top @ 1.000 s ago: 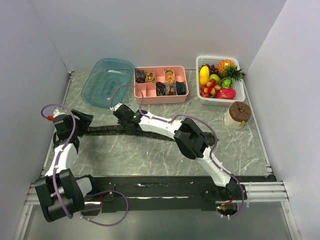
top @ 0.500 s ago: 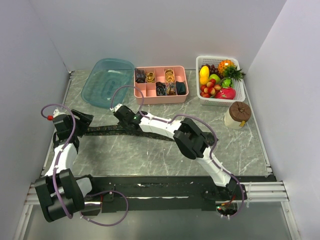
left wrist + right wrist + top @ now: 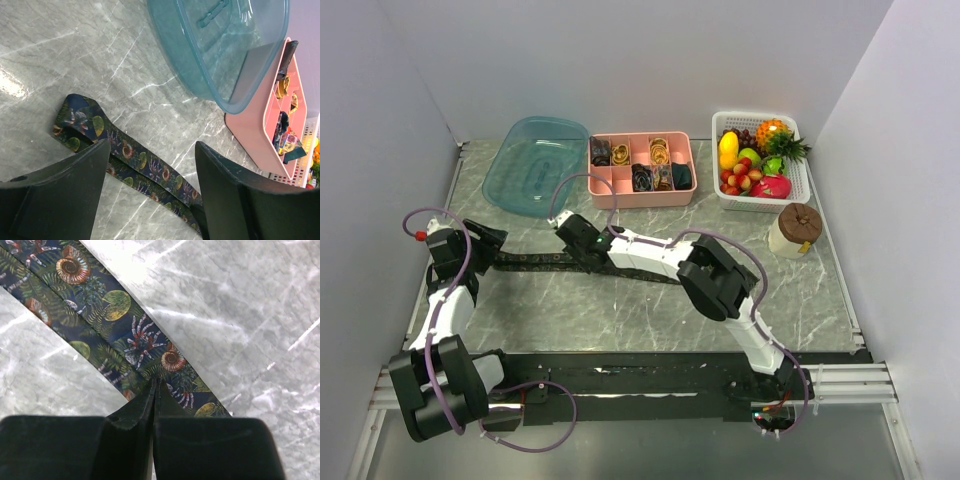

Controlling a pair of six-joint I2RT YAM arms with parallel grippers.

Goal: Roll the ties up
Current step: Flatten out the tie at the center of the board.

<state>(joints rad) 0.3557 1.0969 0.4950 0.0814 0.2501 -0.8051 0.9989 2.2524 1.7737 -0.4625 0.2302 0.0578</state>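
A long dark tie (image 3: 525,261) printed with shells and leaves lies flat across the marble table. My left gripper (image 3: 488,242) hovers over its folded left end (image 3: 75,120). That gripper (image 3: 150,192) is open, and the tie (image 3: 150,167) runs between its fingers untouched. My right gripper (image 3: 575,245) is over the tie's middle. In the right wrist view its jaws (image 3: 156,383) are shut, tips resting on the tie (image 3: 120,325) at the edge of its upper layer. Whether any cloth is pinched I cannot tell. Several coiled ties (image 3: 642,178) sit in the pink tray (image 3: 640,198).
A teal plastic tub (image 3: 535,165) stands at the back left, next to the pink tray. A white basket of toy fruit (image 3: 760,160) is at the back right, with a brown-lidded jar (image 3: 796,230) in front of it. Grey walls close in both sides.
My right gripper has shut and shifted a little to the right and nearer along the tie. The left arm has stayed where it was.
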